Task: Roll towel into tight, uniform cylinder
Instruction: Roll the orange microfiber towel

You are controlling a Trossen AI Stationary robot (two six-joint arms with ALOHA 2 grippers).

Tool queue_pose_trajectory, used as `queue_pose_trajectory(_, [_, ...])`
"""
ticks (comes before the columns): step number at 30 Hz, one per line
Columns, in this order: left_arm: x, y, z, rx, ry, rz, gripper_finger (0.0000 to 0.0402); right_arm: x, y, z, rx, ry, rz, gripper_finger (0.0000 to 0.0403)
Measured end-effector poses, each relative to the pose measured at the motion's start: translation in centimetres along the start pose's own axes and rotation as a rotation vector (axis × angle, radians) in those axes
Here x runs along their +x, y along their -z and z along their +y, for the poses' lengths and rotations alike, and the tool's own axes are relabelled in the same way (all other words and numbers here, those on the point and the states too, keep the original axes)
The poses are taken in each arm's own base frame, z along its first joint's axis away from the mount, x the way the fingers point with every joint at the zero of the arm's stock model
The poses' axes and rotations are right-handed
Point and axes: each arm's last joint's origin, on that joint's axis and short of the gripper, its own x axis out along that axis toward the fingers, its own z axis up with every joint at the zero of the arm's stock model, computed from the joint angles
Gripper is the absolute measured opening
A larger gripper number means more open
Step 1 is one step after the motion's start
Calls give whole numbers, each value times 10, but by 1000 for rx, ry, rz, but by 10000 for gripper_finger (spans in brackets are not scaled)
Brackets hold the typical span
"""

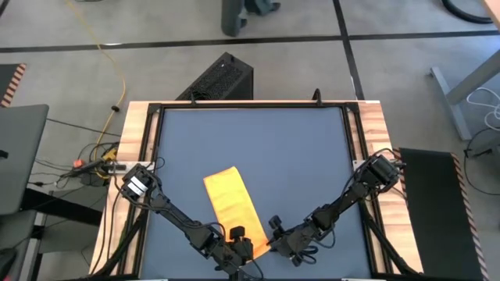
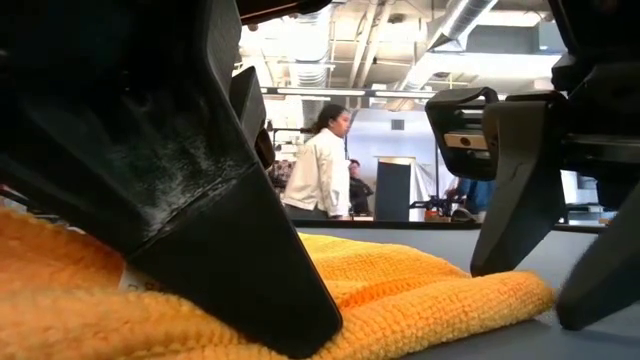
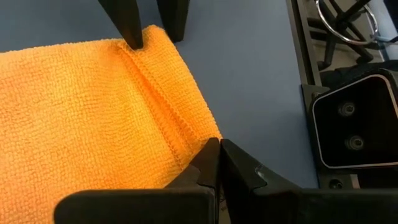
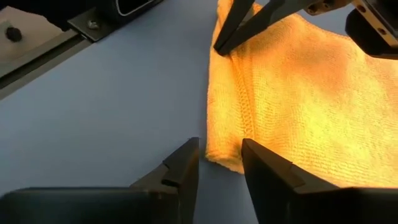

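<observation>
Right, both arms are down at the near end of the towel (image 1: 230,204), which lies as a flat folded strip, running diagonally on the blue-grey table (image 1: 297,148), only its near edge turned over in a first narrow fold. Left gripper (image 3: 217,152) is clenched tight, fingertips pinched together right at one near corner of the hem; whether any cloth sits between them I can't tell from here. Right gripper (image 4: 221,158) stands at the other near corner with its jaws parted, a gap between the fingers (image 4: 183,163), straddling the towel's edge and not yet clamped on anything.

Now the danger, as I judge it: the two corners aren't being treated alike. If the right side closes on table instead of cloth, or takes only the top layer of the fold, one end of the roll would start ahead of the other and you'd get a cone, not a cylinder. The left's pinch may hold just a sliver of hem, which could slip free once the roll goes on. A loose first turn would also leave the core slack
</observation>
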Motion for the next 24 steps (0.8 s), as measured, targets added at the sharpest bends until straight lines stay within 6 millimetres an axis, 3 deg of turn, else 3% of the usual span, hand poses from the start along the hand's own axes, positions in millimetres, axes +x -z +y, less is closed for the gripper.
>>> queue_pose_trajectory(8, [-1, -2, -1, 47, 4, -17, 11, 1, 1, -5, 73, 14, 6, 60])
queue_pose_trajectory(13, [-13, -12, -7, 91, 17, -54, 33, 1, 1, -6, 93, -8, 4, 13])
queue_pose_trajectory(20, [-34, -21, -17, 163, -38, -138, 47, 4, 2, -22, 340, -152, 0, 15])
queue_pose_trajectory(24, [-36, -21, -19, 185, -63, -159, 48, 5, 2, -33, 465, -257, 0, 15])
